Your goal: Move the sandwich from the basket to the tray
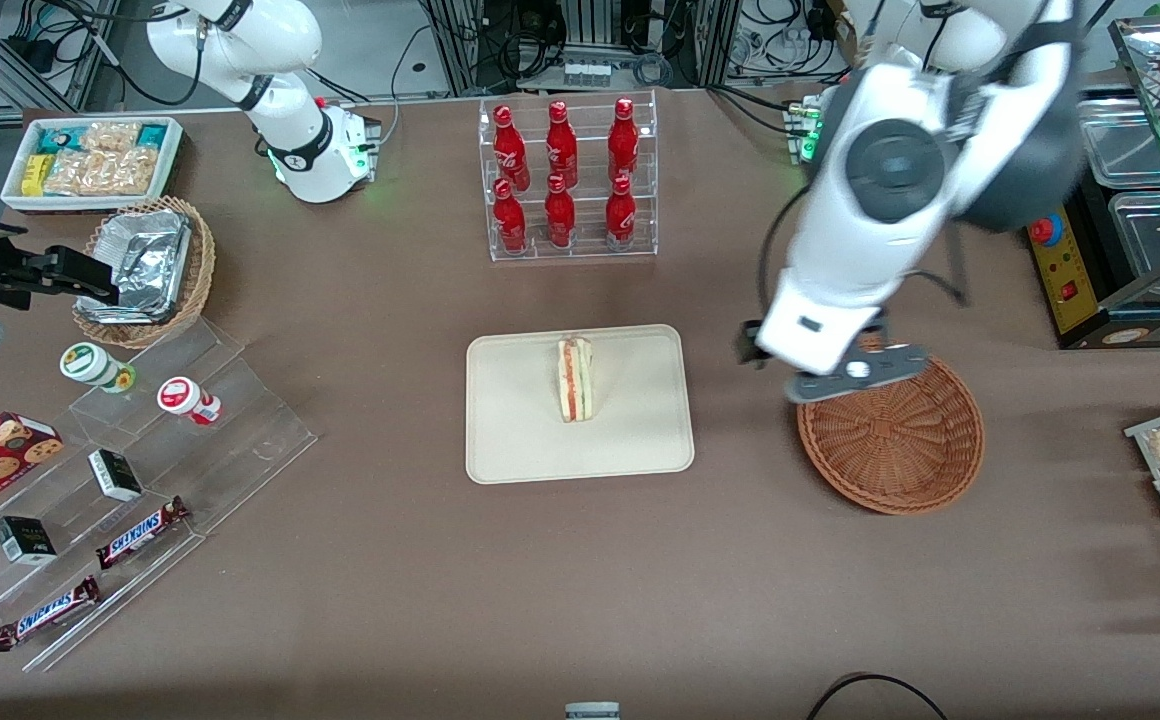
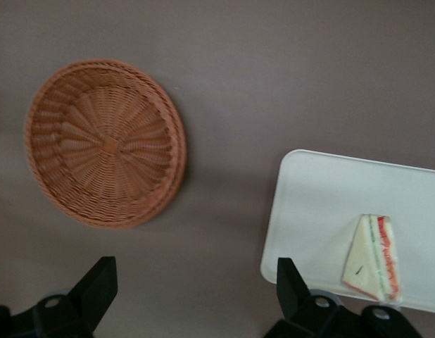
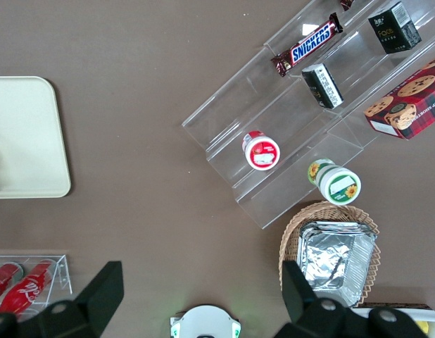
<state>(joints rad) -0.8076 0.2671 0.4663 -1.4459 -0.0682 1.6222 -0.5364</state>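
Front view: the sandwich [image 1: 574,378] stood on the tray [image 1: 520,440], near its middle, with the red and green filling edge facing up. The basket [image 1: 895,440] stood on the brown table [image 1: 390,560] beside the tray, toward the working arm's end, apart from it, and held nothing. The gripper [image 1: 855,375] hung above the basket's rim at the edge farther from the camera, carrying nothing. A rack of red bottles [image 1: 565,180] stood farther from the camera than the tray.

Left wrist view: the two fingers [image 2: 98,285] were spread wide apart with only bare table between them. The basket [image 2: 105,144] showed an empty woven floor. The sandwich [image 2: 376,257] stood on its edge on the tray [image 2: 316,204], touching nothing else.

Right wrist view: a corner of the tray [image 3: 27,134] appeared, well apart from a clear stepped stand [image 3: 288,127] of snacks.
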